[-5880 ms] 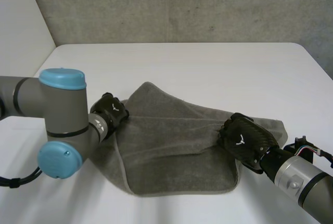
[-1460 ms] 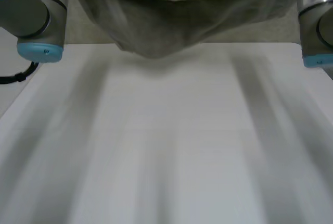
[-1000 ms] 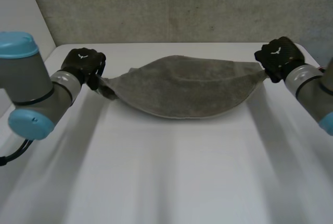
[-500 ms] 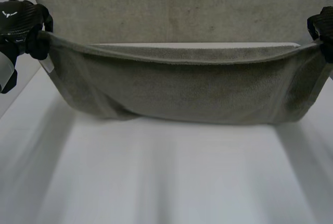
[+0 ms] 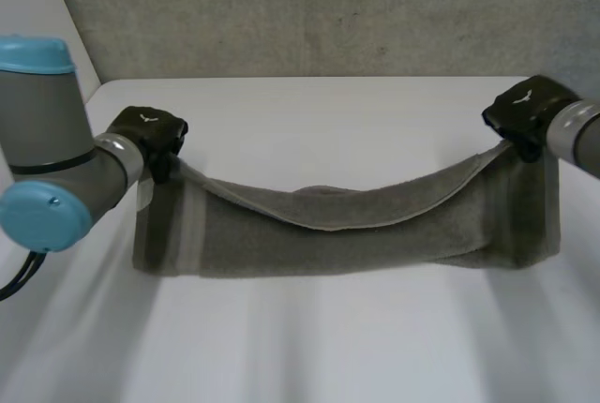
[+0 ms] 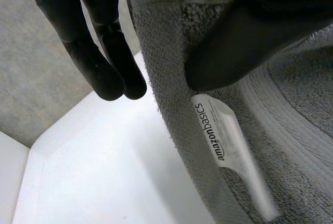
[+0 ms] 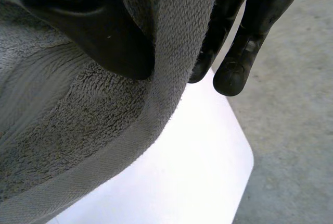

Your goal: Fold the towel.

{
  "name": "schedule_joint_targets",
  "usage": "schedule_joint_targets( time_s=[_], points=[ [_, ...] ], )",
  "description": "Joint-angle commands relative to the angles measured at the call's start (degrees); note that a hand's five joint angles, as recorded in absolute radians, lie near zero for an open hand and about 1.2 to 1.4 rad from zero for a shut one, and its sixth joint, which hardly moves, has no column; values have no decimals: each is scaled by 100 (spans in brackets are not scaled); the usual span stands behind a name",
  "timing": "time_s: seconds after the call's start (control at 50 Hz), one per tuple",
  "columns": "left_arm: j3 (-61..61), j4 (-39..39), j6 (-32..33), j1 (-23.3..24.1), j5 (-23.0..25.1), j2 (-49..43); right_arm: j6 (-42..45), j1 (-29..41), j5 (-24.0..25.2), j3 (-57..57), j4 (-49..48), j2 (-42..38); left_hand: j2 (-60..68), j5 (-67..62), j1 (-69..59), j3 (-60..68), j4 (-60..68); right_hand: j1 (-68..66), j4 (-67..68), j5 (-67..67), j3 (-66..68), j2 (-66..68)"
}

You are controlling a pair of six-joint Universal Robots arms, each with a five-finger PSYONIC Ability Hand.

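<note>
Towel (image 5: 347, 239) hangs corner-pinched between left hand (image 5: 150, 131) and right hand (image 5: 525, 111) — hem touching table (image 5: 328, 347).

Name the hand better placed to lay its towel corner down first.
Left, by a little: the left hand pinches its corner of the towel lower, nearer the table, while the right hand pinches its corner slightly higher.

Soft, even light fills your head view: the white table (image 5: 309, 131) is bright, and the hanging towel (image 5: 347, 234) throws only faint, diffuse shadows. In your wrist views the table glares white; the towel's folds sit shaded.
</note>
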State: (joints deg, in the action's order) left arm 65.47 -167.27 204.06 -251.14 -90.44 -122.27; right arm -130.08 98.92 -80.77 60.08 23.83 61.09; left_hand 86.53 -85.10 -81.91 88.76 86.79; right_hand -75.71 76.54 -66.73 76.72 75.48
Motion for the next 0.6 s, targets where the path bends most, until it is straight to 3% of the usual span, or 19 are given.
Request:
schedule_joint_targets(
  time_s=[0.02, 0.14, 0.22, 0.24, 0.3, 0.34, 0.48, 0.6],
  points=[
    [-1024, 36, 29, 92, -140, -709, 53, 163, -185, -495, -326, -737, -653, 1510, 191, -876, -679, -429, 346, -327, 328, 452],
    [-2460, 36, 2, 92, -167, -1203, -123, 216, -238, -1675, -669, -1178, -653, 1510, 191, -876, -679, -429, 346, -327, 328, 452],
    [-4169, -234, -269, 109, -167, -1501, -980, 400, -326, -2763, -2130, -1284, -653, 1510, 191, -876, -679, -429, 346, -327, 328, 452],
    [-4565, -541, -540, 118, -167, -1502, -1358, 400, -326, -2747, -2798, -1197, -653, 1510, 191, -876, -679, -429, 346, -327, 328, 452],
    [-4860, -851, -929, 118, -185, -1467, -1705, 383, -343, -2642, -3446, -1037, -653, 1510, 191, -876, -679, -429, 346, -327, 328, 452],
    [-5087, -1324, -1594, 101, -124, -1336, -2212, 365, -352, -2249, -4278, -408, -653, 1510, 191, -876, -679, -429, 346, -327, 328, 452],
    [-5035, -1423, -1896, 65, -79, -1194, -2373, 356, -159, -1517, -4272, 44, -653, 1510, 191, -876, -679, -429, 346, -327, 328, 452],
    [-4318, -879, -1887, 13, -62, -1335, -2294, 356, 332, -1113, -3396, -157, -653, 1510, 191, -876, -679, -429, 346, -327, 328, 452]
  ],
)
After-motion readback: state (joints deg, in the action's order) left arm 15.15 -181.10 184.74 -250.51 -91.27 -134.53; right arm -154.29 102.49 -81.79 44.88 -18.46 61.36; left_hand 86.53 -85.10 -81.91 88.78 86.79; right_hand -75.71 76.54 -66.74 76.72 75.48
